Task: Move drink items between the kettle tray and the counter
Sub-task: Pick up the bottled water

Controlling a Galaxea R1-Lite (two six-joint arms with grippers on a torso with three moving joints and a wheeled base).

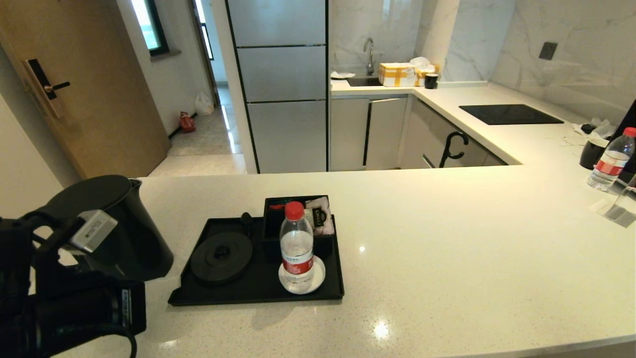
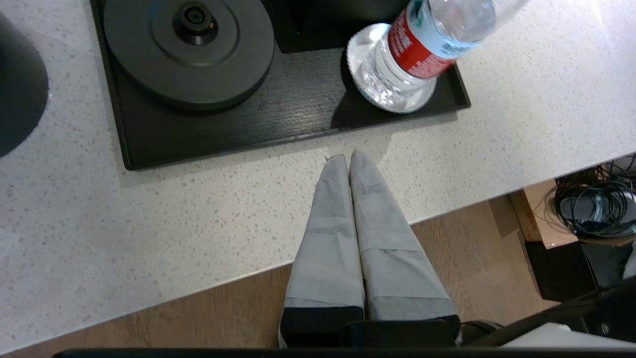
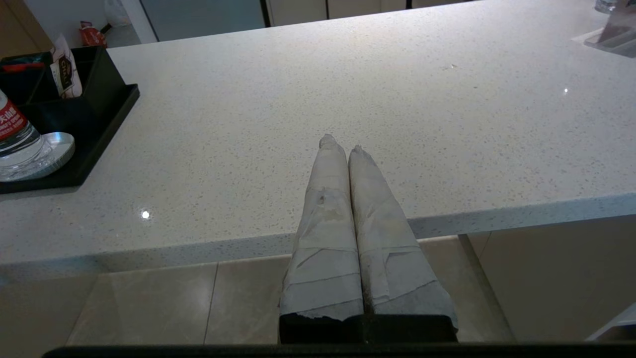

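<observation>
Hovering over the near edge of the counter [image 2: 198, 214], the left hand [image 2: 346, 158] was clenched with its fingers pressed together and grasping nothing, pointed at the front rim of the kettle tray [image 2: 213, 149]. The right hand [image 3: 340, 144] was likewise clenched and empty, parked low off the counter's front edge, well apart from the tray.

The kettle [image 1: 124, 223] stood upright on the counter just beside the tray's left end, off its round base [image 1: 221, 257], which lay bare on the tray. That placement suggested the kettle was either awaiting return to the base or had been set out on the counter as its destination; the pictures did not settle which.

The water bottle [image 1: 296, 246] stood upright on the white coaster [image 1: 318, 281] at the tray's front right corner. The tea sachet [image 1: 319, 215] leaned in a compartment of the divided box [image 1: 278, 219] at the tray's rear. A second bottle [image 1: 611, 160] stood far off at the counter's right end.

The left hand was nearest the tray's left end and the kettle; the fingers would need to release before any grasp.
</observation>
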